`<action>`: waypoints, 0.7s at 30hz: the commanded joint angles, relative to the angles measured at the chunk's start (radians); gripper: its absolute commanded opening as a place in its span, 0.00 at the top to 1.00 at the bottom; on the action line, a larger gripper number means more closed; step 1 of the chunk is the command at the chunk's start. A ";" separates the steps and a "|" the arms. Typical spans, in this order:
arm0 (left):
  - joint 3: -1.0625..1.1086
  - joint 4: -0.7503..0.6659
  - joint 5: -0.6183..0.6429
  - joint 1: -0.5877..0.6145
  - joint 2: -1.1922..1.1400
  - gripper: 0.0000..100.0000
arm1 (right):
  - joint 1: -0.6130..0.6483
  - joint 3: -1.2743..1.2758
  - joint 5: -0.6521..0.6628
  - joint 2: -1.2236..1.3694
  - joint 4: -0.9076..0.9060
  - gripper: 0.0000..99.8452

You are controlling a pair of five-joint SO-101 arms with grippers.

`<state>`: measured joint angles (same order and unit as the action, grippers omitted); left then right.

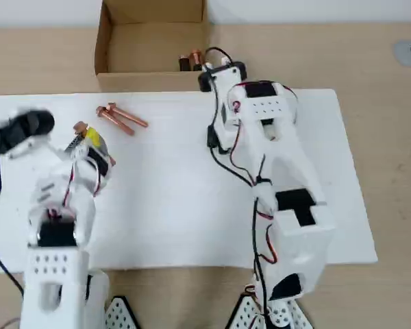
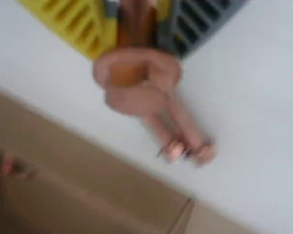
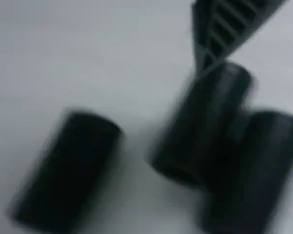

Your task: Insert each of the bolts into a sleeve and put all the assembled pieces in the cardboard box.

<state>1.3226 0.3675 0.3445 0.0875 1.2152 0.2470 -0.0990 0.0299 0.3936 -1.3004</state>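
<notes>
**Left gripper** [image 2: 136, 29]: I am pinching a copper bolt [image 2: 136, 73] between the yellow and grey jaws, with its head end hanging clear above the white mat [image 1: 192, 205]. Two loose bolts [image 1: 120, 118] are lying side by side and touching on the mat just beneath. The cardboard box [image 1: 106, 48] is standing near them, with finished pieces [image 1: 190, 62] inside.

**Right gripper** [image 3: 210, 53]: I am hovering at the black sleeves [image 3: 205, 126]. Two are lying against each other, and a third sleeve [image 3: 63, 165] is lying apart. I cannot tell whether this gripper is spread or closed. It appears to be touching the nearer sleeve, though the blur is making that uncertain.

**Risks, as I am judging them:**
- The paired sleeves are touching, so closing on one is likely to nudge its neighbour, and round stock rolls readily on a flat mat.
- A sleeve gripped off-centre may be swinging askew when the bolt arrives.
- The bolt could pivot in my jaws if its tip catches the sleeve's rim instead of the bore.
- Dropping my left gripper any lower risks scattering the loose bolts.
</notes>
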 commanded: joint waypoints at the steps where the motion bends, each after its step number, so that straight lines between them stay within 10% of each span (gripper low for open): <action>1: 0.107 -0.172 -0.011 -0.015 0.137 0.99 | 0.038 -0.127 -0.064 0.035 0.017 0.63; 21: 0.158 -0.224 -0.011 -0.015 0.170 0.99 | -0.056 -0.349 -0.160 0.226 -0.026 0.83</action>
<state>1.4837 0.1665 0.3445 0.0859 1.3610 0.2317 -0.3828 -0.1189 0.6345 -1.3234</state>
